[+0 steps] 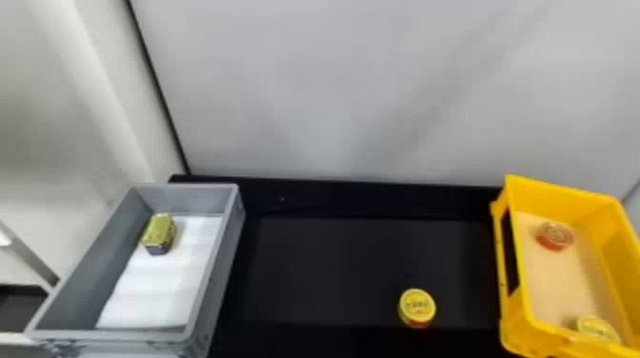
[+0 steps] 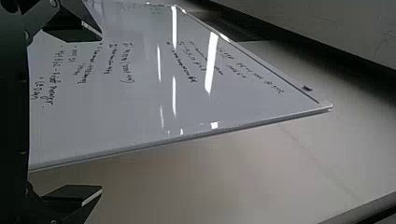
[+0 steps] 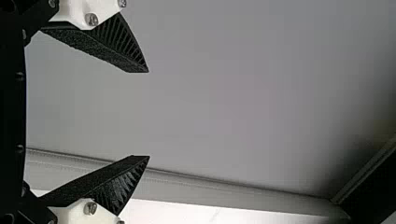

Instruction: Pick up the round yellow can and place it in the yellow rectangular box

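The round yellow can (image 1: 417,307) lies on the black table surface, a short way left of the yellow rectangular box (image 1: 515,285) in the head view. Its lid faces up, and a red lower edge shows. In the left wrist view my left gripper (image 2: 102,112) is open, with nothing between its fingers. The right wrist view has my right gripper (image 3: 149,114) open and holding nothing, in front of a plain grey surface.
Inside the yellow box are a red round can (image 1: 555,236) and another yellow round can (image 1: 598,327). A grey box (image 1: 226,266) at the left holds a gold tin (image 1: 159,231) on a white sheet. A whiteboard (image 2: 140,102) stands beyond the left gripper.
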